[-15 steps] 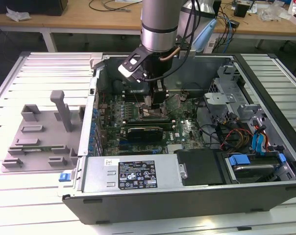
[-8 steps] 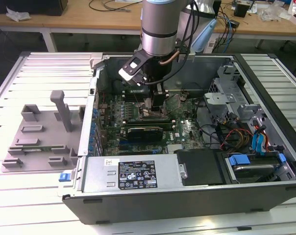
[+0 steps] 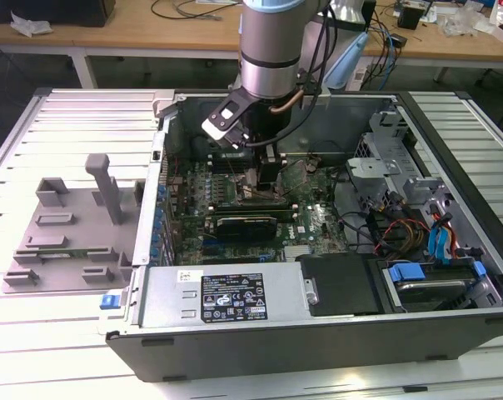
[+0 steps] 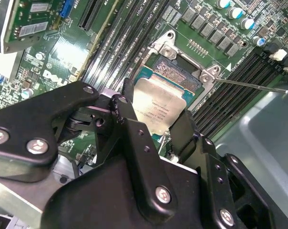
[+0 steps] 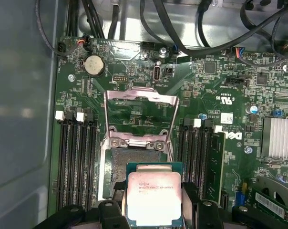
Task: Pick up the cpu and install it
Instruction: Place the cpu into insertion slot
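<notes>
Holding the cpu (image 4: pixel 158 102) clamped in the gripper (image 4: pixel 156 113), flat just over the socket (image 4: pixel 178 71), slightly short of its hinged end

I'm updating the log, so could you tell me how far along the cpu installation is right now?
Done: the cpu is picked up and is inside the computer case. In hand: the gripper is shut on it, just over the socket, whose metal frame is swung open. Left: seating it; part of the socket's dark bed is uncovered and the cpu looks offset.

Silver-grey arm (image 3: pixel 271 50), black cables (image 3: pixel 324 40); black gripper (image 4: pixel 156 107), silver screws (image 4: pixel 163 194)
</notes>
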{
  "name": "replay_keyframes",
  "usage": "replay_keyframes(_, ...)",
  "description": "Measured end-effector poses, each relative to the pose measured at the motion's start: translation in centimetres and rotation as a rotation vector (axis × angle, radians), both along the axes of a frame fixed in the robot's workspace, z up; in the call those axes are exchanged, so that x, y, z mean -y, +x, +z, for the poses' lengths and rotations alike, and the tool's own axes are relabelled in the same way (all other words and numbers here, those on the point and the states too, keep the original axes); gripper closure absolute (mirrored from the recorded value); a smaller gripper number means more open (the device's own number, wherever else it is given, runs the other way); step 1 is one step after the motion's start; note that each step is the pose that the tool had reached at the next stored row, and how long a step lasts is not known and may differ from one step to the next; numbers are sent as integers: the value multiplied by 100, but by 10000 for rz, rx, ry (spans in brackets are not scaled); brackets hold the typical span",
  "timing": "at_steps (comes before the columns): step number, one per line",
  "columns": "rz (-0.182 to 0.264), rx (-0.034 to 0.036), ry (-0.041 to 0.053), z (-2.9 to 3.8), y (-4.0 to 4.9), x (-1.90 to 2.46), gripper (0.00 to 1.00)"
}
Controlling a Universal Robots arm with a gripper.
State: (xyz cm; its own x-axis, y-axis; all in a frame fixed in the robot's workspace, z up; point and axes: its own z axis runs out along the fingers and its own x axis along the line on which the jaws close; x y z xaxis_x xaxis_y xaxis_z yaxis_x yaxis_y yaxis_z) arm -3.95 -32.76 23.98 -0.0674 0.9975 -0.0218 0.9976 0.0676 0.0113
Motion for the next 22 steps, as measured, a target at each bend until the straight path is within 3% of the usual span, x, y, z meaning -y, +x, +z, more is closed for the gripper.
replay_keyframes(7,-406,0,0,-131,1,-77,45)
replay_keyframes(11,-430,0,0,-191,8,-90,45)
replay_keyframes(13,-430,2,-76,-198,15,-92,45)
replay_keyframes(16,-429,1,-84,-197,15,-92,45)
replay_keyframes(17,-431,3,-105,-199,15,-112,45)
replay_keyframes(19,-430,5,-223,-201,15,-156,45)
replay_keyframes(20,-430,8,-336,-206,15,-168,45)
replay_keyframes(22,-429,13,-658,-218,15,-171,45)
